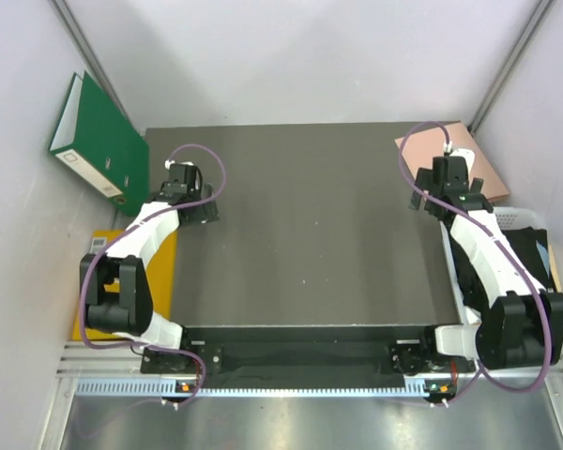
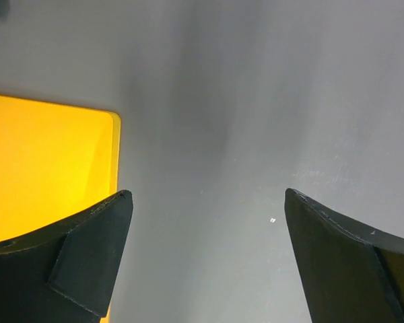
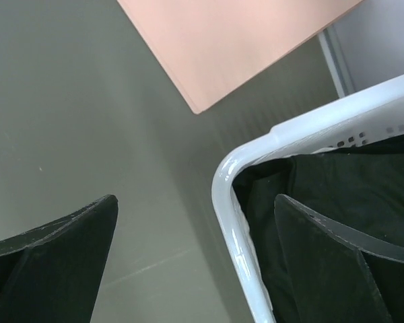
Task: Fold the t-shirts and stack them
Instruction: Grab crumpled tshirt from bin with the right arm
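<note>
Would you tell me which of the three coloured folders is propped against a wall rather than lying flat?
The green binder at far left: it leans against the left wall, whereas the yellow folder and the salmon-pink folder lie flat.

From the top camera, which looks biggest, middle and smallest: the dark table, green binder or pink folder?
1. dark table
2. green binder
3. pink folder, partly hidden by the right arm

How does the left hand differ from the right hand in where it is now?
The left hand hangs over a grey surface beside a yellow panel; the right hand hangs at the corner of a white basket holding black t-shirts. A pink folder lies near the right hand, none near the left. Both are open and empty.
</note>
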Motion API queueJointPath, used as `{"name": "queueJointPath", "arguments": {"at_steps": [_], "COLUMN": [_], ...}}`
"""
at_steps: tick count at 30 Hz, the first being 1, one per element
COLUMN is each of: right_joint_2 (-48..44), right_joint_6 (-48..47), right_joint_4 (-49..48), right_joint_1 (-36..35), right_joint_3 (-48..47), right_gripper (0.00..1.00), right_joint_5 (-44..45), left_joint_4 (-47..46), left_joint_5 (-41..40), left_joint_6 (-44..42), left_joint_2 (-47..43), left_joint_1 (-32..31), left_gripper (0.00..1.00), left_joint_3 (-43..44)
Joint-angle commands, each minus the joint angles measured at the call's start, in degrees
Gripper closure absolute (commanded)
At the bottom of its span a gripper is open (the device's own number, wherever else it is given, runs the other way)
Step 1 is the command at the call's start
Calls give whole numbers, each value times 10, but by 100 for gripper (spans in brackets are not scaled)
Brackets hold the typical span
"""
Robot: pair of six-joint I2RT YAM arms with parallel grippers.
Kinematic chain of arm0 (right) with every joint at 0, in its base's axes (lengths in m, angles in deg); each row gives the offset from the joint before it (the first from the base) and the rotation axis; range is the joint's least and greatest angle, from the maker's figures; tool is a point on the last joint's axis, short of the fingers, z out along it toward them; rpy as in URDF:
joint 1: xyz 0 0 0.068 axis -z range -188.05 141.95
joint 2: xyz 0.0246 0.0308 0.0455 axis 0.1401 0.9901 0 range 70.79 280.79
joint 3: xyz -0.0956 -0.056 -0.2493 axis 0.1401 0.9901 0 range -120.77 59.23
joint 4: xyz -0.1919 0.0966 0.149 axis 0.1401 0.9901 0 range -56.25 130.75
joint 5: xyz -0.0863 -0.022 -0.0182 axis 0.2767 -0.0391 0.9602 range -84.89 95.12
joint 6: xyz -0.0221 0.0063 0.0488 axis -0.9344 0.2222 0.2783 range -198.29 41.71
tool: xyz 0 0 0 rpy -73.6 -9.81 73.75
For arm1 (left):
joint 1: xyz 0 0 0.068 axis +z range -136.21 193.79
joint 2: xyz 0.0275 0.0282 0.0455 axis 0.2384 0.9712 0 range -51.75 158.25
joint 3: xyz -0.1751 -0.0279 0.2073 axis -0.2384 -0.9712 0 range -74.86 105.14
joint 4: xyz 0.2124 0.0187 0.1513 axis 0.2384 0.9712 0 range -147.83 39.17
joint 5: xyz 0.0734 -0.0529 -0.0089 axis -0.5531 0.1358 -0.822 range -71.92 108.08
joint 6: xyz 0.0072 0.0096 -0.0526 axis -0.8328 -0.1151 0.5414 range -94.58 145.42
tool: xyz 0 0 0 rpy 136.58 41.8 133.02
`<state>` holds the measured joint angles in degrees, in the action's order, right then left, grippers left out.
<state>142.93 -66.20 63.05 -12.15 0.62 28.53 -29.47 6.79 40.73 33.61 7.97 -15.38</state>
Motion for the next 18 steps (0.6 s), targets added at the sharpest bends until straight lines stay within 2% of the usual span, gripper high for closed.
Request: {"name": "queueJointPath", "arguments": {"at_steps": [1, 6, 9, 12, 15, 18], "right_joint_2": [21, 39, 29, -1, -38, -75], "right_joint_6": [-1, -4, 28, 41, 42, 36], "right_joint_4": [34, 89, 120, 136, 146, 159], "right_joint_1": [-9, -9, -8, 3, 30, 87], "right_joint_3": [-55, -90, -82, -72, -74, -80], "right_gripper": [0, 0, 0, 0, 0, 0], "right_joint_5": [0, 46, 123, 154, 172, 164], "left_joint_4": [26, 107, 109, 113, 110, 122], "left_joint_5": [-8, -1, -4, -1, 36, 59], "left_joint_6": [38, 58, 60, 58, 57, 59], "left_joint_2": [25, 94, 111, 116, 117, 136], "left_joint_1": [-2, -3, -3, -3, -3, -3], "left_gripper": [1, 1, 1, 1, 1, 1], "left_joint_3": [48, 149, 157, 159, 155, 161]}}
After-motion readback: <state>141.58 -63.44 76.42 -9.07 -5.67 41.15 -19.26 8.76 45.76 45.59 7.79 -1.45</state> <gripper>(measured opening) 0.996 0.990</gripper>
